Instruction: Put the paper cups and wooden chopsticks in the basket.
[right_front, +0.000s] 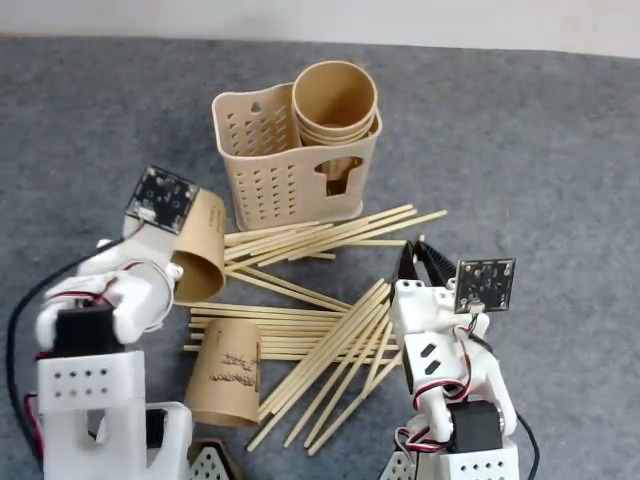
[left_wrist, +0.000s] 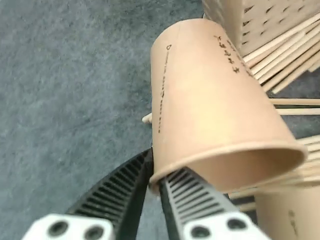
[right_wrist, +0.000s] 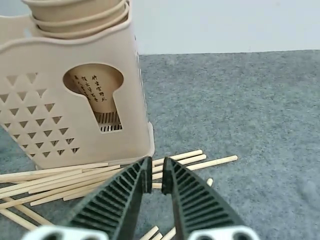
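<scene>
1 cup (left_wrist: 210, 115) is pinched at its rim by the left claw (left_wrist: 155, 169); carrying it into the basket (right_front: 280, 185) near the tabletop's far edge is probably called for next; the right claw (right_wrist: 156, 172) is pressed together, empty.

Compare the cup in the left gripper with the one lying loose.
The brown paper cup in the left gripper is pinched at its rim; the loose brown paper cup lies free on its side. The held cup sits nearer the beige plastic basket. Both look alike.
</scene>
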